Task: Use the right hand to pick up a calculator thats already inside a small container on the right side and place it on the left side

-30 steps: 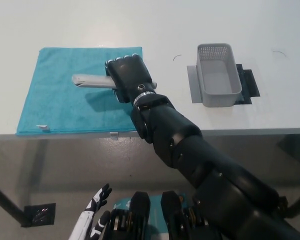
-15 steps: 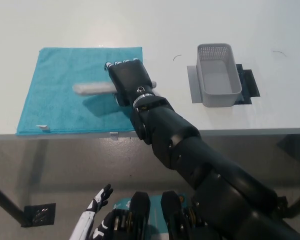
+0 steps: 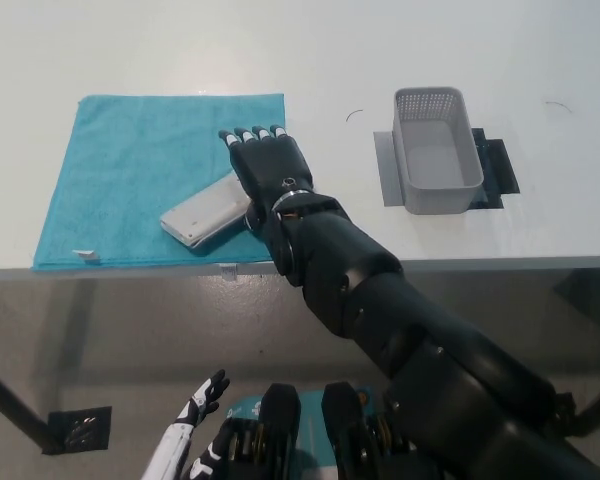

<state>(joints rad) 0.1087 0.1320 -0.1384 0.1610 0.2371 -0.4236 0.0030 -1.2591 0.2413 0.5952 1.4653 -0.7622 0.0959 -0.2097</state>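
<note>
Your black right hand (image 3: 268,165) has just spread open, dropping the flat white calculator (image 3: 206,213) flat onto the teal cloth (image 3: 120,170); placement looks complete.

Looks like a lab test setup. Plain white surface (image 3: 160,50), teal cloth (image 3: 120,160), grey basket (image 3: 437,150) on taped marks, bare concrete floor (image 3: 100,340).

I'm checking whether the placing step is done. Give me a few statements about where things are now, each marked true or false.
1. The calculator lies on the blue towel. True.
2. The grey bin holds the calculator. False: the bin is empty.
3. The right robot hand is over the towel's right part, fingers spread. True.
4. The left robot hand rests on the table. False: it hangs below the table edge.
</note>
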